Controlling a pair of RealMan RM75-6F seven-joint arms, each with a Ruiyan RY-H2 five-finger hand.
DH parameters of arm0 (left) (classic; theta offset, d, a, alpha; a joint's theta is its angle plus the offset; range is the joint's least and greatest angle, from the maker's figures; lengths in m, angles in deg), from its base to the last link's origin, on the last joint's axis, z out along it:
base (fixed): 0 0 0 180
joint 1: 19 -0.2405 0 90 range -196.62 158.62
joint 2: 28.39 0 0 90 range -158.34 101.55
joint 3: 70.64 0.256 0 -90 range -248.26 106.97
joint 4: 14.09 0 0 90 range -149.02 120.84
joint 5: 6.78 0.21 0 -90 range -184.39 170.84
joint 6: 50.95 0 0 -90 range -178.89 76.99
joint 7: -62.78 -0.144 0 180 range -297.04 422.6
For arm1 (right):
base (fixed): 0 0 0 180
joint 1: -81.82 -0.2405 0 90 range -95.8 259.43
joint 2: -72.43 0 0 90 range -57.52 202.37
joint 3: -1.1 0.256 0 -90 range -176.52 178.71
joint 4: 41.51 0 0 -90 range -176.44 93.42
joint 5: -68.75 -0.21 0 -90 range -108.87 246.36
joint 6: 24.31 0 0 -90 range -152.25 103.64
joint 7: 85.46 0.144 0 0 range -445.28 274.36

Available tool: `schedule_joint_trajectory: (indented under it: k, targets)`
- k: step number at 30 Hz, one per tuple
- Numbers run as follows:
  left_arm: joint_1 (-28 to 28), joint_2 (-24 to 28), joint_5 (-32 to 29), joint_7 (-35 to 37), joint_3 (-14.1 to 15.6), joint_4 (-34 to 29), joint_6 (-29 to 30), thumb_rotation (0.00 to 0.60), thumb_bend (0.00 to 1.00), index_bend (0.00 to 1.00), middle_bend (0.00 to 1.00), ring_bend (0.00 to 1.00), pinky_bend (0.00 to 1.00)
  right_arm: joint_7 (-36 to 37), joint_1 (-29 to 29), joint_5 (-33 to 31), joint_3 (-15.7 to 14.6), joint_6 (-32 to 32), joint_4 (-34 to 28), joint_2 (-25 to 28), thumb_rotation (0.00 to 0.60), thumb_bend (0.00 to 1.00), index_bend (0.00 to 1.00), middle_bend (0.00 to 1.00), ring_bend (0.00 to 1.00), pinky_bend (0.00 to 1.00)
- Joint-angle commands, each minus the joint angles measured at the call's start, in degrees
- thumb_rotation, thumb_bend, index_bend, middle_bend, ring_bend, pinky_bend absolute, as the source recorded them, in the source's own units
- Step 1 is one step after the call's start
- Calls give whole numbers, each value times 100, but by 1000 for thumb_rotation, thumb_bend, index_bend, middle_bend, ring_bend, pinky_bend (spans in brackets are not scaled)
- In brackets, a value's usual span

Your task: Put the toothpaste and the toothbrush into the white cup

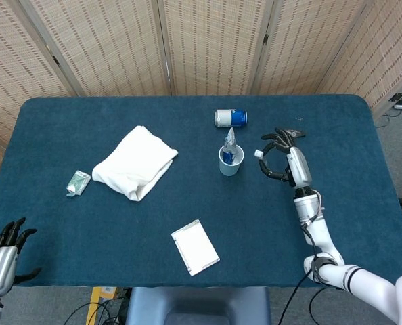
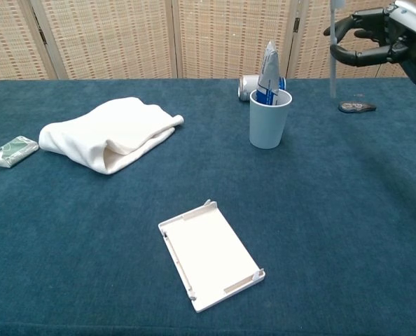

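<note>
Right hand [image 2: 377, 36] raised, fingers clamped on toothbrush [image 2: 332, 52], handle hanging upright. White cup [image 2: 269, 117] with toothpaste tube [image 2: 268, 68] below-left of it. Left hand [image 1: 1, 254] empty, fingers apart.

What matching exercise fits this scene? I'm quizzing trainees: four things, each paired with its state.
1 toothpaste
2 toothbrush
3 can
4 white towel

a lying on its side behind the white cup
b standing in the white cup
c folded on the table
d held upright in the air by the right hand

Pairs: 1-b, 2-d, 3-a, 4-c
</note>
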Motion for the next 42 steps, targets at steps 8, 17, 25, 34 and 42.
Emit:
schedule_joint_trajectory:
  k: [8,17,25,34,42]
  targets:
    - [-35,30,-66,10,19,-3,-3,600,171,239,77,62,206,950,-560,-715,717,838,514,-627,600,326,621,277,72,43]
    - [-29,37,-125,58,-3,51,-28,600,171,240,77,63,207,1748,-937,-717,927,1224,1173,-1074,600,304,625,276,73,36]
    - [-45,44,-168,87,15,91,-57,600,171,239,77,63,206,2147,-1035,-568,827,1350,1635,-1306,600,303,626,276,72,36]
    - [-41,30,-170,105,17,113,-73,600,171,240,77,63,206,2573,-1064,-309,630,1425,1970,-1392,600,306,575,210,45,4]
    - [-31,8,-164,105,17,131,-88,600,171,239,77,63,206,2914,-1012,-33,432,1284,2183,-1338,600,247,102,73,0,0]
